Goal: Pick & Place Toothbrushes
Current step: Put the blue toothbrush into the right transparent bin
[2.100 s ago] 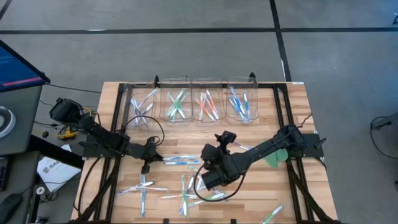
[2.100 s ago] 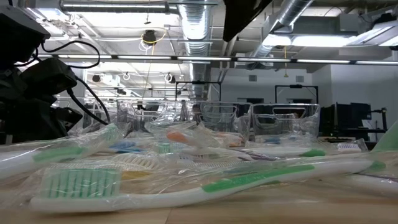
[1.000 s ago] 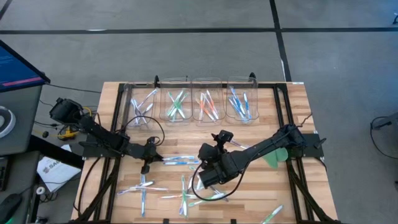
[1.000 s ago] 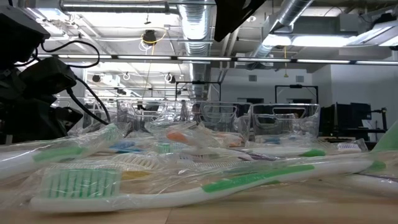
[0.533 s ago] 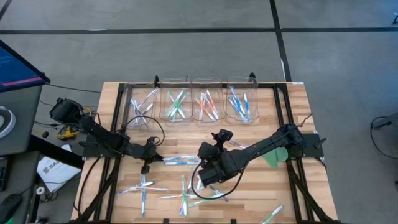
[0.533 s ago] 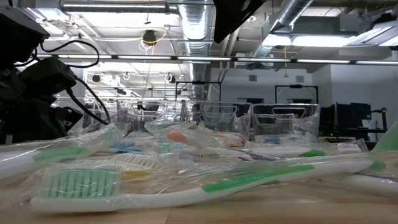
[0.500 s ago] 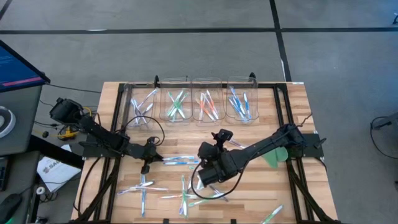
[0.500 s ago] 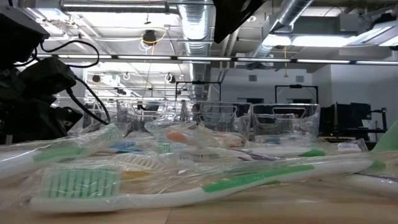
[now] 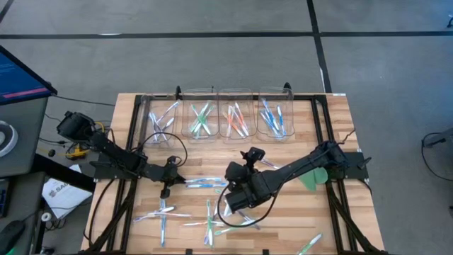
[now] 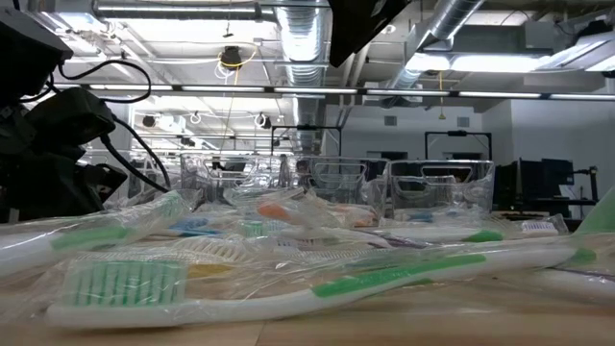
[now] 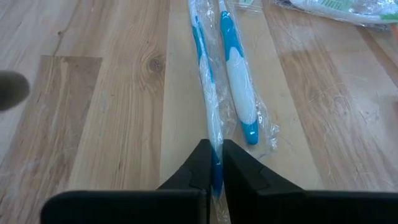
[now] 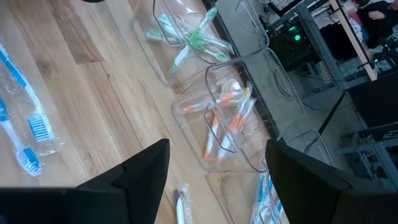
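two dark robot arms work over a wooden table (image 9: pixel 333 212) strewn with plastic-wrapped toothbrushes (image 9: pixel 205 223). the left gripper (image 11: pixel 214 163) sits low on the table's left-centre, its fingers pinched together on the end of a blue toothbrush (image 11: pixel 205 74) in clear wrap, which lies flat on the wood; a second blue brush (image 11: pixel 239 81) lies just beside it, touching along part of its length. from above, that left gripper (image 9: pixel 167 188) shows at the near end of a short row of blue brushes in the middle of the table.

the right gripper (image 12: pixel 214 180) hangs above the table's centre with its fingers spread wide and nothing between them; the overhead camera shows its fingers behind the loose pile, toward the bins. along the far edge stand four clear bins (image 9: pixel 200 113), each holding sorted brushes: pale blue at the left, then green, orange (image 12: pixel 227 121), and blue at the right. a flat green leaf-shaped piece (image 9: pixel 313 178) lies near the right arm. at table height, a green-bristled brush (image 10: pixel 259 284) fills the foreground
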Tool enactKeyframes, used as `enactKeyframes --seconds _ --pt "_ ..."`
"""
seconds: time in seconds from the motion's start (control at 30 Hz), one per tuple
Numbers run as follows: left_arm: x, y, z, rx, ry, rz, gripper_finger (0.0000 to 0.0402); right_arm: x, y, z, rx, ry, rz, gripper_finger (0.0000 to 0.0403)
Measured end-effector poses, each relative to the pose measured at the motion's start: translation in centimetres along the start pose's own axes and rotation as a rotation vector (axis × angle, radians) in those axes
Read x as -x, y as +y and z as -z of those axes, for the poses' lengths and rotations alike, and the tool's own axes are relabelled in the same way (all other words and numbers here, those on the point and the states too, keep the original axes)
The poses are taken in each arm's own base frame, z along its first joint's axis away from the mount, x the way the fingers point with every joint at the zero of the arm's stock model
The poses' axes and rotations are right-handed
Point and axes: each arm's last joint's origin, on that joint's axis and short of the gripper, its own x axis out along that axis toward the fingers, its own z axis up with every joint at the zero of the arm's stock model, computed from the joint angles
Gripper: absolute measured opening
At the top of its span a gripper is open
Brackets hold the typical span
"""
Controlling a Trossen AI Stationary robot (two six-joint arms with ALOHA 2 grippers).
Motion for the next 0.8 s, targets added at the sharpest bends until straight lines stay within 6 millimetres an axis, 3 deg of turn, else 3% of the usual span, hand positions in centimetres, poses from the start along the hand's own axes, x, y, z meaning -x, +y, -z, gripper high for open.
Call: enactKeyframes --seconds 0.8 --pt "0.0 -0.01 -0.1 0.001 -0.009 0.002 0.0011 -0.2 0.13 -0.25 -0.032 0.004 -0.025 0.026"
